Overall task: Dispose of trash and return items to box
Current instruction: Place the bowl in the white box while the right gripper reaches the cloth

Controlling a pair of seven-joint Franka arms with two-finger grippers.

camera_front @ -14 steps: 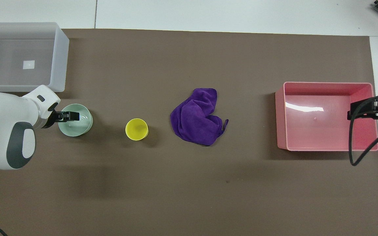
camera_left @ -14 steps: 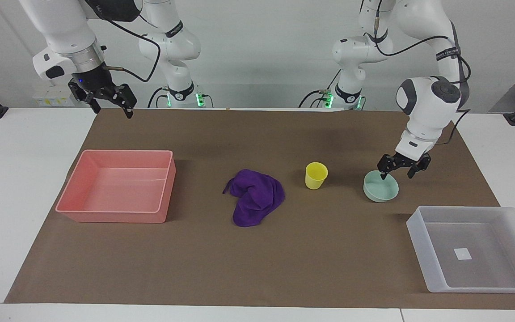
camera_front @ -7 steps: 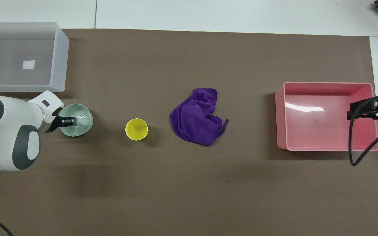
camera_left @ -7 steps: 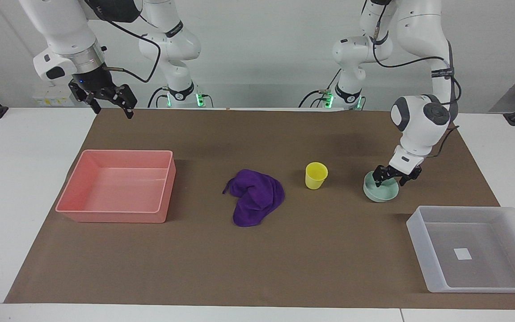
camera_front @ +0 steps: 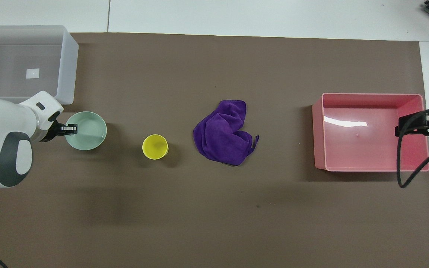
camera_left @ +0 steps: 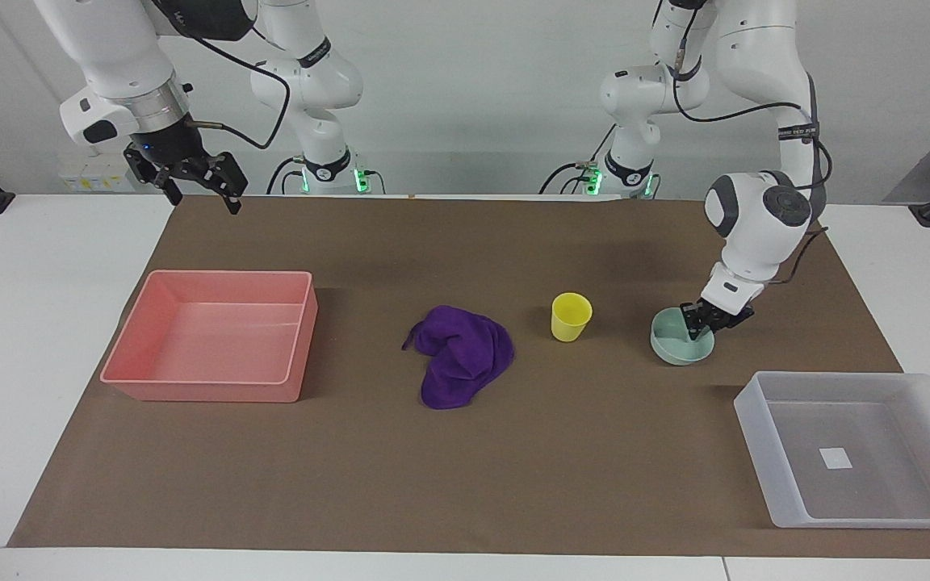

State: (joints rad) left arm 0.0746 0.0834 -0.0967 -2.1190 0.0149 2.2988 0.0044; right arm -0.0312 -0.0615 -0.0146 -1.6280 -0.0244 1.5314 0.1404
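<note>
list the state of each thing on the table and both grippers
bowl: upright, rim pinched by left gripper, tipped slightly
cup: upright, empty, on the mat
cloth: crumpled, untouched
tray: empty but for a sticker
pink bin: empty
right gripper: open, waiting, raised at the right arm's end of the table

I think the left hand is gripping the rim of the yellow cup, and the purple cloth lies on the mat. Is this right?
Not quite: the facing view shows the left hand gripping the rim of the mint-green bowl, not the yellow cup, which stands untouched. The purple cloth does lie on the mat.
</note>
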